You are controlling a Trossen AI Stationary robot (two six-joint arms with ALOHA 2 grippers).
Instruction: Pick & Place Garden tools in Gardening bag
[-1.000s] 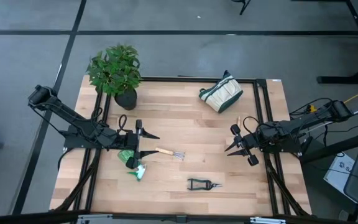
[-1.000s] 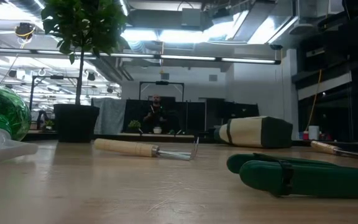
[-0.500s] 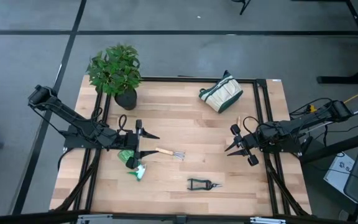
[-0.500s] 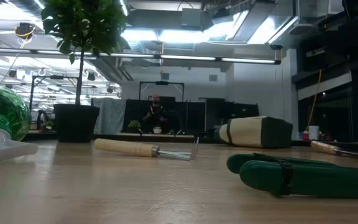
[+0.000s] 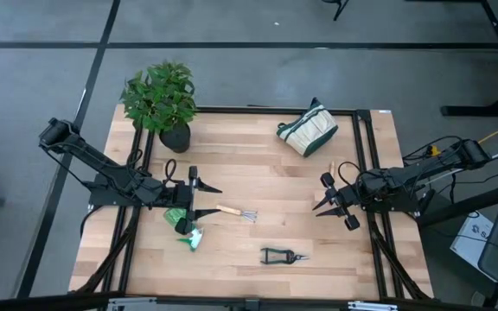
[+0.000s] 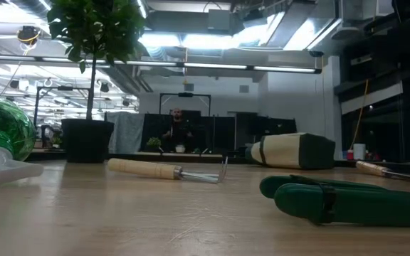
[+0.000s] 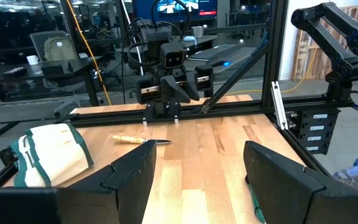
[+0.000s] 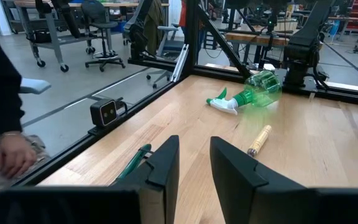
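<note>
A wooden-handled rake (image 5: 236,212) lies flat on the table's middle; it also shows in the low view (image 6: 166,169). Green-handled pruning shears (image 5: 282,256) lie near the front edge. A green spray bottle (image 5: 184,225) lies on its side. A small wooden-handled tool (image 5: 332,168) lies by the right rail. The cream and green bag (image 5: 307,130) lies on its side at the far right. My left gripper (image 5: 204,199) is open and empty, just left of the rake. My right gripper (image 5: 318,207) is open by a narrow gap and empty, right of the rake.
A potted leafy plant (image 5: 161,99) stands at the far left corner. Black frame rails (image 5: 366,155) run along the table's sides. A black loop (image 5: 169,168) lies by my left arm. A person's hand (image 8: 11,155) shows beyond the table in the right wrist view.
</note>
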